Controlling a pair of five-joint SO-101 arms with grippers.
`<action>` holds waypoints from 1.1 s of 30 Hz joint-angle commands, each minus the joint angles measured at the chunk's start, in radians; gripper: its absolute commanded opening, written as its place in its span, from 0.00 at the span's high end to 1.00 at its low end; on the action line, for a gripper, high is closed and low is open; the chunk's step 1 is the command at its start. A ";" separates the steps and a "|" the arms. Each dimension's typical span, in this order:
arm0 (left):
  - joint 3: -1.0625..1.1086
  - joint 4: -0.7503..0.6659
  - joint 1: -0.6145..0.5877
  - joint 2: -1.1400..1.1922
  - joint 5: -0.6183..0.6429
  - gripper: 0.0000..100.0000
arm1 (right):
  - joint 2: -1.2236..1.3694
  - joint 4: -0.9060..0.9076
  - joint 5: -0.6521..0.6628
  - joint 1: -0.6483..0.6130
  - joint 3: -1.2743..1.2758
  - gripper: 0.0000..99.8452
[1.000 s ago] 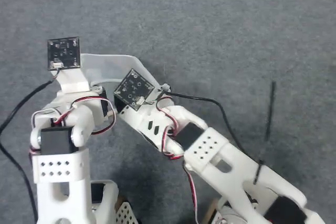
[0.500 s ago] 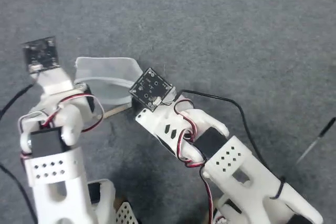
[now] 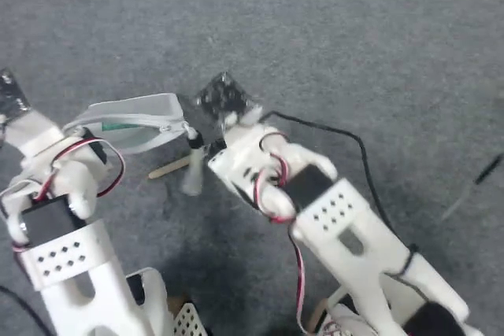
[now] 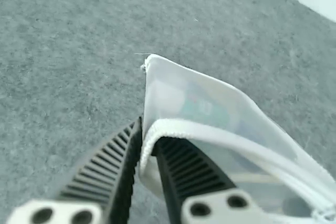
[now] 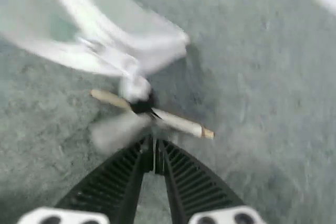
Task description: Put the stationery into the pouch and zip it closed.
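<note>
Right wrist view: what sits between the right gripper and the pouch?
A tan stick lies across the gap between the right gripper and the pouch, flat on the grey mat.

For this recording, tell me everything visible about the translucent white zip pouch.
The translucent white plastic pouch has a white fabric zipper band along its top edge. It seems lifted off the grey carpet and held up by the left gripper alone. The left gripper is shut on the rim at one end. The right gripper appears shut beside the loose zipper pull at the other. Something green shows through its wall.
</note>
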 commanded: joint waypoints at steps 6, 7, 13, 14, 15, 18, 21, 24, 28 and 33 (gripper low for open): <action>-0.012 -0.044 -0.008 -0.006 0.017 0.99 | 0.199 0.170 -0.245 0.087 -0.290 0.88; -0.012 -0.044 -0.008 -0.006 0.017 0.99 | 0.220 0.194 -0.275 0.091 -0.313 0.85; -0.012 -0.044 -0.008 -0.006 0.017 0.99 | 0.334 0.225 -0.391 0.090 -0.390 0.84; -0.010 -0.044 -0.008 -0.006 0.017 0.99 | 0.354 0.219 -0.411 0.090 -0.399 0.83; -0.010 -0.044 -0.008 -0.006 0.017 0.99 | 0.377 0.217 -0.427 0.090 -0.408 0.83; -0.010 -0.046 -0.014 -0.006 0.017 0.99 | 0.453 0.186 -0.470 0.088 -0.427 0.83; -0.010 -0.048 -0.054 -0.006 0.017 0.99 | 0.532 0.145 -0.526 0.087 -0.450 0.83; -0.010 -0.048 -0.061 -0.006 0.017 0.99 | 0.602 0.107 -0.589 0.085 -0.476 0.83; -0.010 -0.048 -0.061 -0.006 0.017 0.99 | 0.682 0.038 -0.637 0.085 -0.485 0.83; -0.010 -0.048 -0.061 -0.006 0.017 0.99 | 0.765 -0.041 -0.631 0.054 -0.486 0.83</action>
